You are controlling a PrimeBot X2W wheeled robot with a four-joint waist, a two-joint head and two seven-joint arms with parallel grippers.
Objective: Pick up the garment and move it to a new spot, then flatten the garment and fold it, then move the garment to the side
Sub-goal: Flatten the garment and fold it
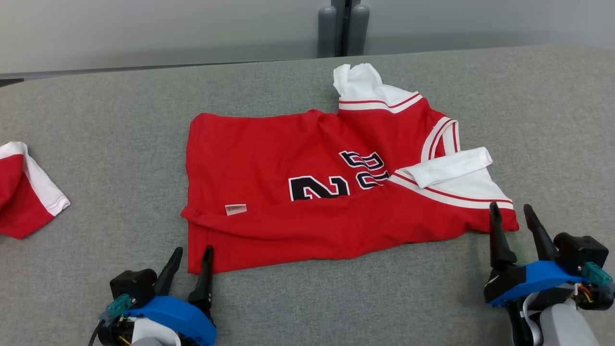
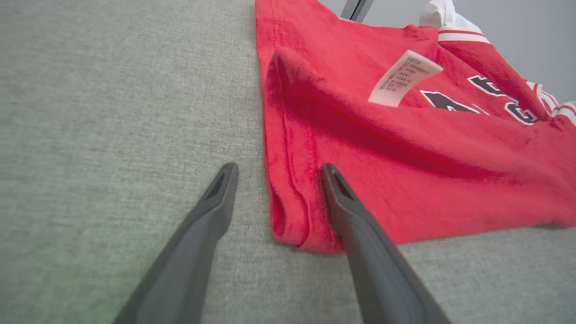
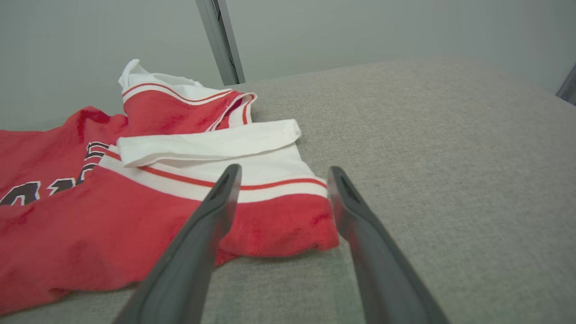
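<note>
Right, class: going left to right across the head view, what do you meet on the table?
Red-and-white cloth at the edge, left pincer, white label, black number print, folded white sleeve, right pincer.

A wide surface (image 1: 96, 120) covered in grey woven fabric carries everything. Near its middle lies a red jersey (image 1: 288, 158), spread mostly flat. Its hem is to the left and its white-trimmed sleeves to the right, one white sleeve folded back over the chest beside dark numbers. A small white label (image 1: 236, 209) lies near the hem. At the left edge lies a second red-and-white garment (image 1: 19, 197) — well apart from the jersey.
</note>
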